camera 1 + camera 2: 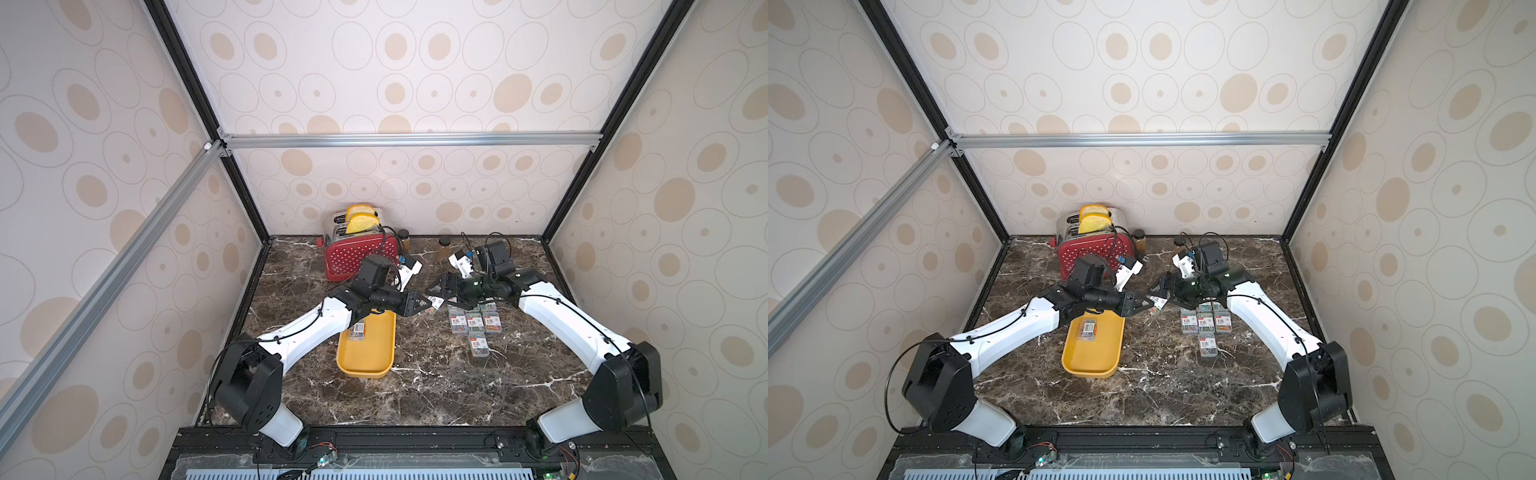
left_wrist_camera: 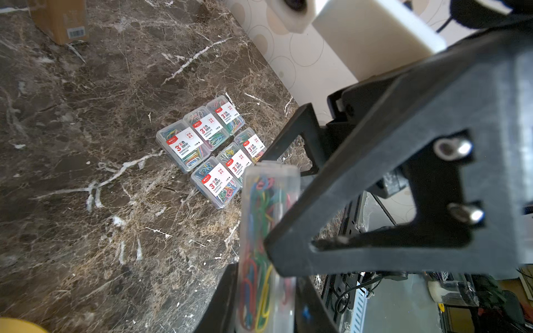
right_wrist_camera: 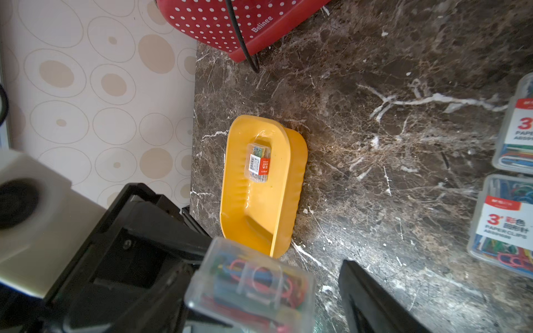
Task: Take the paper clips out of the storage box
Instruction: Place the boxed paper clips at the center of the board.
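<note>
In both top views the left arm (image 1: 307, 322) rises from the lower left and the right arm (image 1: 552, 307) from the lower right. Each bends at the elbow and points its tool to the middle of the frame, so they meet tip to tip above the marble table (image 1: 415, 395).

The left gripper (image 1: 422, 304) is closed on one case of paper clips (image 1: 434, 304). The right gripper (image 1: 437, 291) stands wide open at this case; its visible finger (image 3: 375, 297) is apart from it.

A second case (image 1: 357, 331) lies in the storage box (image 1: 376, 361), left of centre. The other cases (image 1: 473, 322) lie grouped on the table, right of centre.
</note>
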Available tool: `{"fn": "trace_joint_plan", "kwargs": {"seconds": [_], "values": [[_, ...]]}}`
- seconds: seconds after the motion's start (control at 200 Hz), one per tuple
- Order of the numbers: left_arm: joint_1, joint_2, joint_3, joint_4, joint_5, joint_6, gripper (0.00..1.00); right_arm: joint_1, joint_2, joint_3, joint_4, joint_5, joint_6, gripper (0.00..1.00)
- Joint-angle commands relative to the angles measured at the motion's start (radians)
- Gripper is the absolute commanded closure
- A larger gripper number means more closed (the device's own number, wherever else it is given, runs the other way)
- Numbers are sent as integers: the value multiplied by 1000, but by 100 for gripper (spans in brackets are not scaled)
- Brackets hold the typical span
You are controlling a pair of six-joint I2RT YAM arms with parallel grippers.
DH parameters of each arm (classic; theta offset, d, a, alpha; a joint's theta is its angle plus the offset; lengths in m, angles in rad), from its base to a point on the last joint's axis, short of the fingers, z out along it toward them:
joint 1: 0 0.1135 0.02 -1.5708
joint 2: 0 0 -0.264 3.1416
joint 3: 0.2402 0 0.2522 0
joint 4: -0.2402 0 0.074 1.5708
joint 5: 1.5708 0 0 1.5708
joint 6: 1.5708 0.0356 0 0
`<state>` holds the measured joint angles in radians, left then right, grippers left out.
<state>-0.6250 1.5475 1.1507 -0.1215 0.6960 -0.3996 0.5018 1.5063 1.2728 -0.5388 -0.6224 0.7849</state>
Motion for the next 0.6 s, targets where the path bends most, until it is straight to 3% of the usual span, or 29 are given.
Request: {"fn": "trace_joint_plan", "kwargs": {"seconds": [0.0, 0.08, 0.285, 0.436, 0.521, 0.596], "values": [[-15, 2, 43, -9, -17, 46, 100, 15, 18, 36, 6, 11, 29, 19], [-16, 1, 46, -25, -31, 63, 100, 23, 27, 57, -12, 14, 27, 27], [-16, 3, 53, -51, -57, 89, 100, 29, 32, 78, -55, 28, 12, 57], [-16, 3, 60, -62, -70, 94, 100, 30, 38, 90, -91, 46, -18, 64], [-17, -4, 66, -68, -62, 91, 69, 30, 47, 100, -123, 74, -58, 66], [-16, -24, 62, -78, -63, 91, 57, 19, 51, 118, -171, 113, -112, 69]]}}
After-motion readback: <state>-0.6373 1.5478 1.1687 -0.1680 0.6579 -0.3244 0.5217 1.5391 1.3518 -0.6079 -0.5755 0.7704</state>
